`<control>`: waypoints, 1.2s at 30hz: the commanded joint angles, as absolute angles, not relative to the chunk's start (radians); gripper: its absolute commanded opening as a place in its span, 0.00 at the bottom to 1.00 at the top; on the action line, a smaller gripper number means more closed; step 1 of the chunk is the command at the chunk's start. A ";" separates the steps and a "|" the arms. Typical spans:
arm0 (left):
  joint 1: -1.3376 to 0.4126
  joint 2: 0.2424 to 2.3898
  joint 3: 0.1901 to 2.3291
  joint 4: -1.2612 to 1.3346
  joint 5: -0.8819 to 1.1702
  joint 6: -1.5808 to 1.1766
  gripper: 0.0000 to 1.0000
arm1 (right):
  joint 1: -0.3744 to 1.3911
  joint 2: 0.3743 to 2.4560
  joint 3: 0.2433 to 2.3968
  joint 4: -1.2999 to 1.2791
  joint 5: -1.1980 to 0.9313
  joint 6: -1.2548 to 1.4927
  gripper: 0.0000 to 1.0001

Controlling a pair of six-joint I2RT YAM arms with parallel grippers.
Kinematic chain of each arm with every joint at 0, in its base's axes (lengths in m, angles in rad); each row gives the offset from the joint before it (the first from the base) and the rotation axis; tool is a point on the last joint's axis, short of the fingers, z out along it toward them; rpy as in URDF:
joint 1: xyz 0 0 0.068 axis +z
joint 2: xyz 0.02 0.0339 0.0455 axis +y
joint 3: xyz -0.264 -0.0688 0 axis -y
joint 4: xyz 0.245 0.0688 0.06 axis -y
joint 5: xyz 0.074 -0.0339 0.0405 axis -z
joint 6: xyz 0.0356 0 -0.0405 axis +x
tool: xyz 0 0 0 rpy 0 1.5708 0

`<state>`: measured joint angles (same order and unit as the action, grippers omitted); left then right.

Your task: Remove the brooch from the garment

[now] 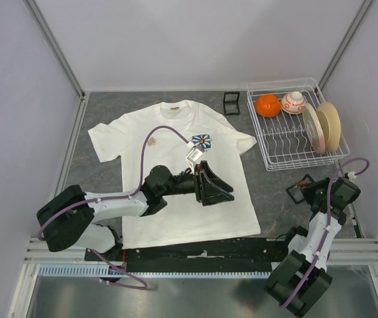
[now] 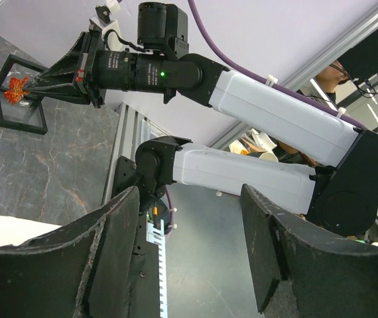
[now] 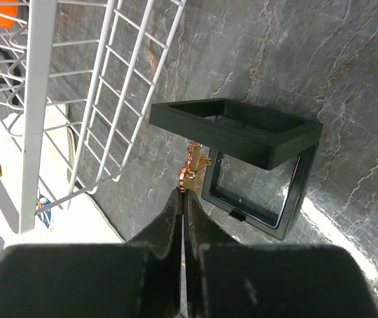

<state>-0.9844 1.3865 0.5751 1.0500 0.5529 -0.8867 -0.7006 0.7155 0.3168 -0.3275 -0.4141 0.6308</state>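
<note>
The white T-shirt [image 1: 176,175] lies flat mid-table, with its blue-and-white flower print [image 1: 201,140]. My left gripper [image 1: 217,186] hovers over the shirt's right side, open and empty; in the left wrist view its fingers [image 2: 119,252] stand wide apart. My right gripper [image 3: 183,193] is shut on the edge of a small orange-gold brooch [image 3: 191,169], beside an open black box [image 3: 258,165] on the grey table. The left wrist view also shows the brooch [image 2: 15,89] at that box [image 2: 20,112].
A white wire dish rack [image 1: 288,152] at the back right holds an orange [image 1: 267,105] bowl, a red-and-white bowl [image 1: 293,101] and plates [image 1: 327,126]. A small black frame box [image 1: 231,103] stands behind the shirt. A small tan spot [image 1: 152,140] marks the shirt's chest.
</note>
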 commanded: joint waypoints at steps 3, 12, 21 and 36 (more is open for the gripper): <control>-0.989 1.356 0.568 1.112 0.561 -0.853 0.70 | -0.704 0.742 0.308 -0.278 -0.454 0.603 0.01; -0.992 1.353 0.569 1.120 0.571 -0.848 0.73 | -0.704 0.765 0.302 -0.258 -0.460 0.598 0.03; -0.994 1.356 0.569 1.123 0.574 -0.842 0.73 | -0.704 0.770 0.302 -0.261 -0.431 0.603 0.05; -0.997 1.353 0.571 1.123 0.578 -0.842 0.74 | -0.704 0.769 0.302 -0.268 -0.411 0.611 0.14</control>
